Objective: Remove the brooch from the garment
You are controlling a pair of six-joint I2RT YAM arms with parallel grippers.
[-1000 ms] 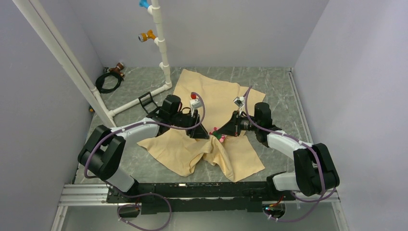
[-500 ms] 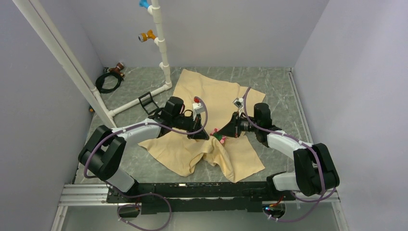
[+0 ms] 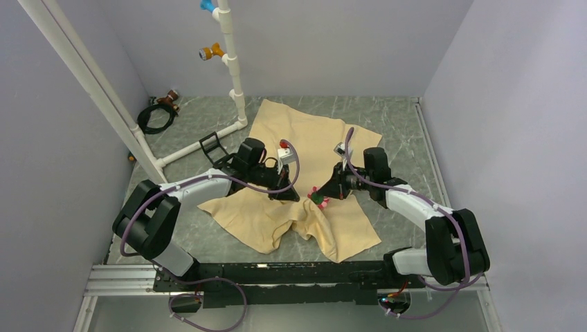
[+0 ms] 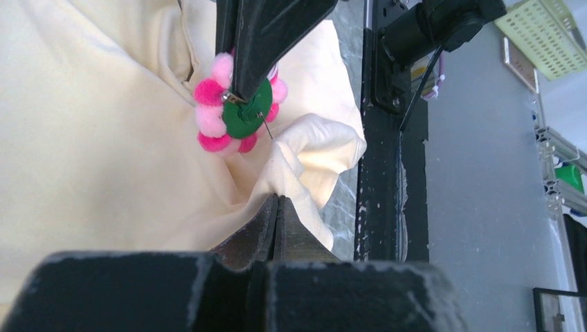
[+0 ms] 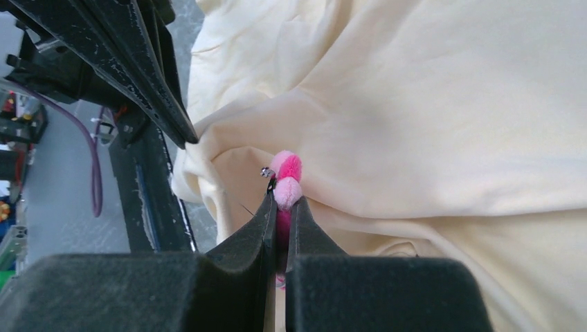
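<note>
- Brooch sits at mid-garment, between the two grippers.
- Left gripper: jaws together, pinching the garment just beside the pin.
- Right gripper: jaws clamped on the brooch. The pin slants toward the left gripper, so the pull likely goes rightward.

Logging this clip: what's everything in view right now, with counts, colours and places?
garment: one, beige, mid-table, bunched at the near side
brooch: one, pink petals, green back, above the bunched fold
pipe frame: one, white, far left, with blue and orange fittings
cable coil: one, black, far-left corner
table: one, grey marbled
left gripper: black, shut on the garment
right gripper: black, shut on the brooch
</note>
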